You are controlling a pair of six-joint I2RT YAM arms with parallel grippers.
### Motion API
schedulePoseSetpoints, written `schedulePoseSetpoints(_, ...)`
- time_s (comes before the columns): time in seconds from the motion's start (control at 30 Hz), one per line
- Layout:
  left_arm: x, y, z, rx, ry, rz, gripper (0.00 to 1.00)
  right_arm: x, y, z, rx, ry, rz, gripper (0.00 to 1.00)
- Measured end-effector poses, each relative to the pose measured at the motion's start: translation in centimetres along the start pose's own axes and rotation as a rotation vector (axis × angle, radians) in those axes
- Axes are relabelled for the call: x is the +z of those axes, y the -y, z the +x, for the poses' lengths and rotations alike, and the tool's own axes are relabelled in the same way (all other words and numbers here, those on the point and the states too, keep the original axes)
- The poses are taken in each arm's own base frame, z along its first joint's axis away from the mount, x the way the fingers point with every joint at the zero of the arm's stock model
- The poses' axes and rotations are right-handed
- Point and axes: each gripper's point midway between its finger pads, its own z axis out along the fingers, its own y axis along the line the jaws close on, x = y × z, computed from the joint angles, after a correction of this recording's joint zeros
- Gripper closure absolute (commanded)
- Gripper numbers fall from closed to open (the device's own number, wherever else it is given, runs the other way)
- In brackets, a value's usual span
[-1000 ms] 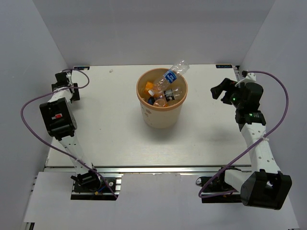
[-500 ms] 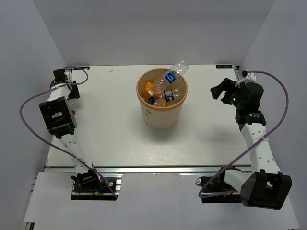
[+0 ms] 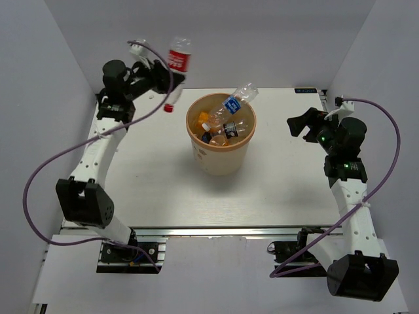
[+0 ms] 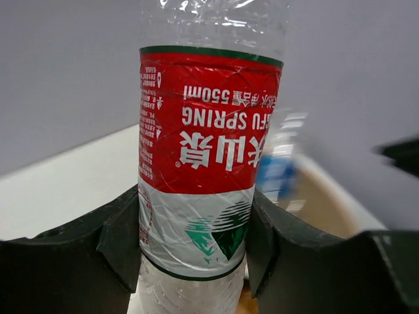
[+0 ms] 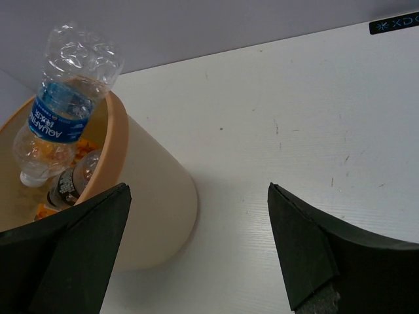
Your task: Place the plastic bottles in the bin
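My left gripper (image 3: 166, 77) is raised above the table's back left, just left of the bin (image 3: 190, 124), and is shut on a red-labelled plastic bottle (image 3: 179, 59). In the left wrist view the fingers (image 4: 121, 242) clamp that bottle (image 4: 208, 131) at its label, with the bin (image 4: 330, 190) blurred behind. The bottle's red cap end (image 3: 169, 108) points down. The beige bin holds several bottles; a blue-labelled one (image 3: 236, 101) leans over its back rim. My right gripper (image 3: 302, 122) hovers open and empty right of the bin (image 5: 118, 131), facing the blue-labelled bottle (image 5: 65, 108).
White walls close in the table on the left, back and right. Purple cables (image 3: 39, 176) loop off both arms. A black label (image 3: 306, 90) marks the table's back right corner. Orange bottles (image 3: 219, 136) lie deep in the bin.
My left arm has swung from the table's far left edge up and toward the bin. Its gripper has shut on the red-labelled bottle and lifted it. The right arm has barely moved.
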Motion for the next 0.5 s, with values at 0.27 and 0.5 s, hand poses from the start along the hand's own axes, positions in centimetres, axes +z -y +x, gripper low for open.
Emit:
schedulePoseSetpoints(0.27,0.3,21.9,-3.3,0.205,0.148,0.52,0.42,-0.6,-0.6,0.3,0.003,0.005,-0.028,0.11)
schedulePoseSetpoints(0.5,4.6,21.4,3.7,0.345,-0.029,0.504,0.31,-1.0,-0.8,-0.2,-0.008,0.025,-0.028,0.11)
